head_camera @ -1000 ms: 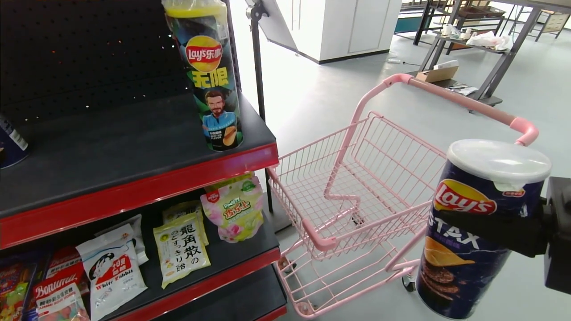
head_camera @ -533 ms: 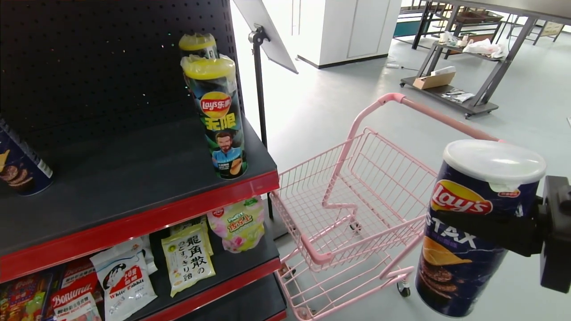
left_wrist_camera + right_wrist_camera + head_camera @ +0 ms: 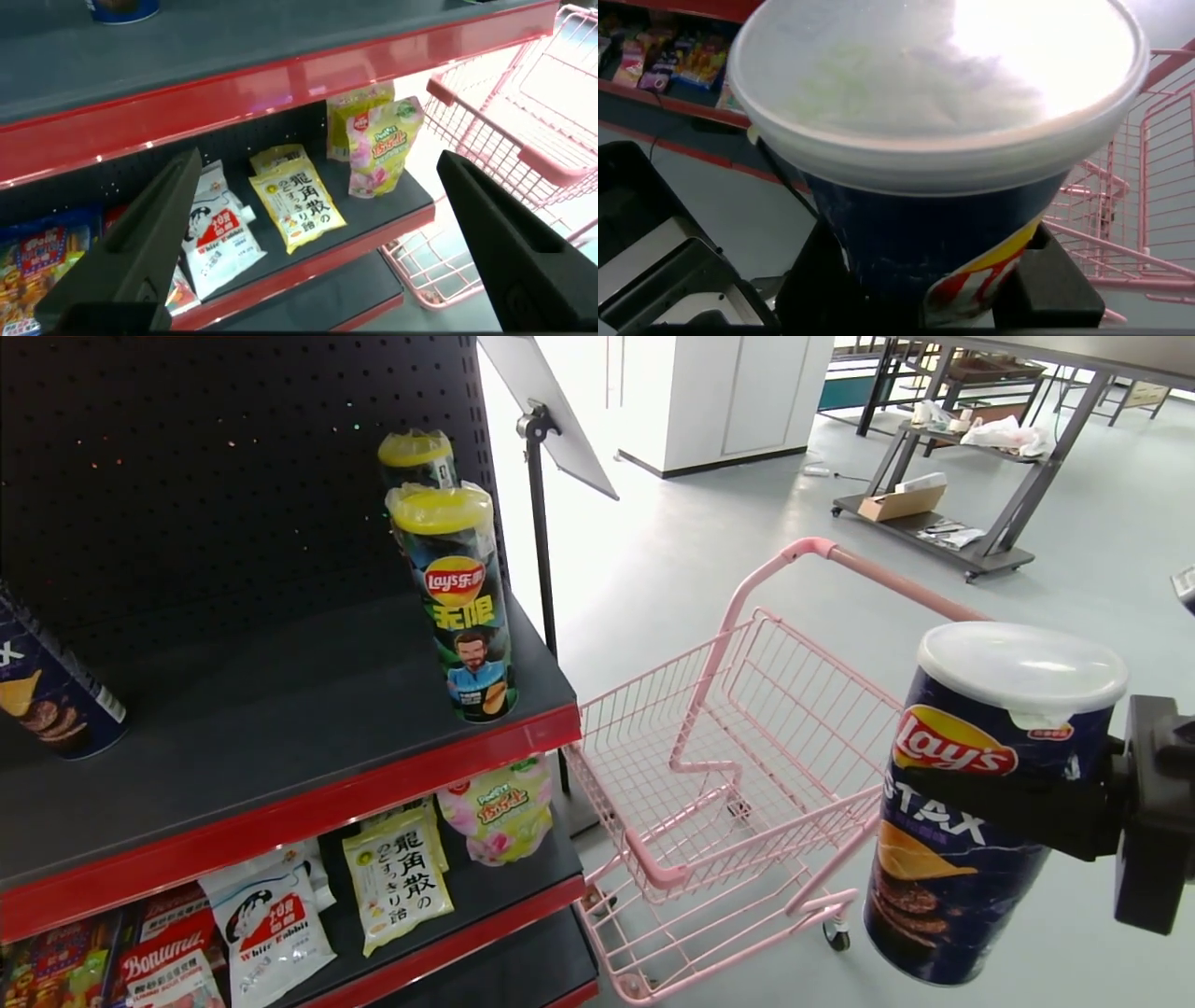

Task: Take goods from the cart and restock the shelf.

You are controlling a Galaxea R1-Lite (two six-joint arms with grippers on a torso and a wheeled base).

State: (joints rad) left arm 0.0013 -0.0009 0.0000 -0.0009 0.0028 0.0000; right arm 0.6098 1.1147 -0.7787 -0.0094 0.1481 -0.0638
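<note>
Right gripper [image 3: 1013, 803]: clamped around the upright blue chip can [image 3: 957, 896], held in the air beside the pink cart [image 3: 649, 857], well apart from the shelf [image 3: 280, 821]. Left gripper [image 3: 318, 168]: fingers spread wide, nothing between them, facing the snack bags [image 3: 297, 210] on the lower tier. A yellow-lidded can [image 3: 459, 607] stands at the upper tier's front edge.

Head view, camera tilted upward: shelf [image 3: 280, 709] and cart [image 3: 653, 868] now sit lower in the frame. A second can [image 3: 415, 457] has entered at upper centre, behind the yellow-lid can [image 3: 462, 607]. The left can [image 3: 47, 700] at the left edge shows more of its body. The right can [image 3: 971, 803] has edged slightly left at lower right.
</note>
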